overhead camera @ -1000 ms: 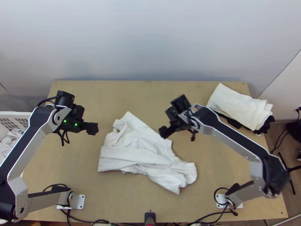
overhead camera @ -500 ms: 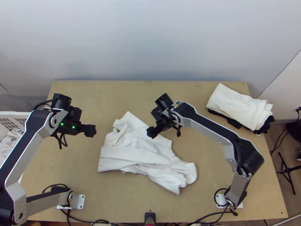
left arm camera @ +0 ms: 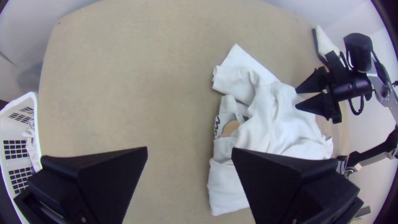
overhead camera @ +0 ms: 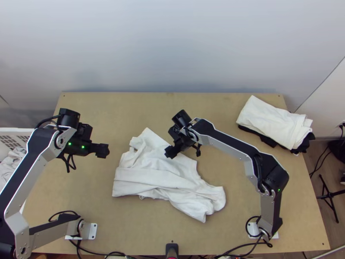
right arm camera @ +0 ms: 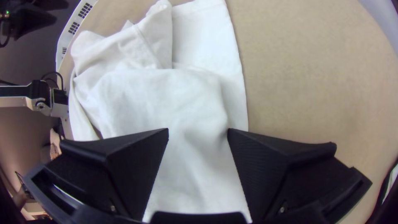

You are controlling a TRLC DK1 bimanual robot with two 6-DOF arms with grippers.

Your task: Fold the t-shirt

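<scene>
The white t-shirt (overhead camera: pixel 159 172) lies bunched and rumpled near the middle of the table, with creased layers and a partly visible dark print (left arm camera: pixel 217 126) in the left wrist view. Off the shirt's left side, my left gripper (overhead camera: pixel 108 150) hangs over bare wood; its fingers stand open in the left wrist view (left arm camera: pixel 189 151). Above the shirt's upper right part is my right gripper (overhead camera: pixel 168 153). In the right wrist view that gripper (right arm camera: pixel 198 132) is open, with white cloth (right arm camera: pixel 195 166) below and between its fingers, not gripped.
A folded white cloth (overhead camera: pixel 274 121) lies over black cloth (overhead camera: pixel 305 143) at the table's far right corner. At the left edge stands a white basket (overhead camera: pixel 17 131) holding light cloth. Bare wood (overhead camera: pixel 108 112) surrounds the shirt.
My right gripper has moved left from beside the shirt's right edge to over the cloth. The left gripper has shifted slightly left. The shirt lies as before.
</scene>
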